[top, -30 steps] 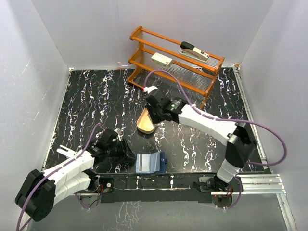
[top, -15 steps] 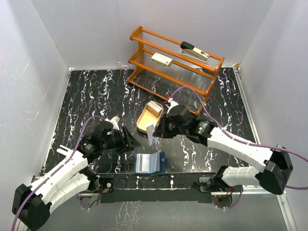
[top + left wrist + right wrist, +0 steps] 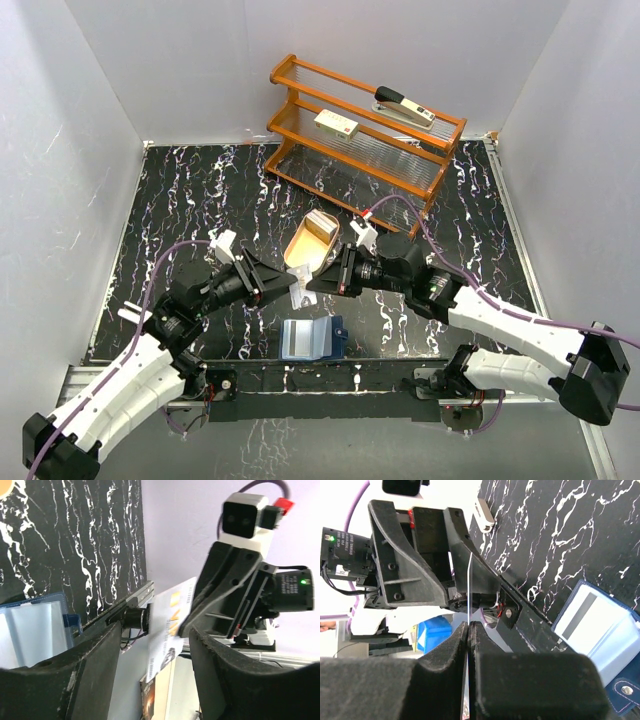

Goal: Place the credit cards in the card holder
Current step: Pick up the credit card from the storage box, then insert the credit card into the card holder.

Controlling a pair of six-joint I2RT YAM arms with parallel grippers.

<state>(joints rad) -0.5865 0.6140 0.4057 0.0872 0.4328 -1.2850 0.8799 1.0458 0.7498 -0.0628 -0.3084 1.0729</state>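
Black marbled bench (image 3: 180,200), with an orange rack (image 3: 400,150) at the back. The left arm (image 3: 140,360) and right arm (image 3: 500,315) reach inward and meet nose to nose above the middle of the bench.

Tan tray (image 3: 298,262): on the bench just behind the meeting point. It holds a stack of more cards.

Holder (image 3: 310,338): on the bench just in front of the meeting point, between the two arm bases. It lies open with its pale pockets up, and both arms are about equally near it.

Card (image 3: 170,625): in the air, not on the bench.
- **Right jaws:** pressed together on the card. It sticks straight out of them toward the left arm and shows only as a thin edge-on line in the right wrist view.
- **Left jaws:** spread apart and holding nothing.
- **Left wrist view:** the card stands in line with the gap between the left jaws. Its long axis runs across the direction they point, and its faces are turned roughly toward the two fingers. Whether it already sits inside the gap or just ahead of it cannot be told.

The step appears to be a hand-over from right to left. It likely turns on the card lying squarely inside that gap before the left jaws close.
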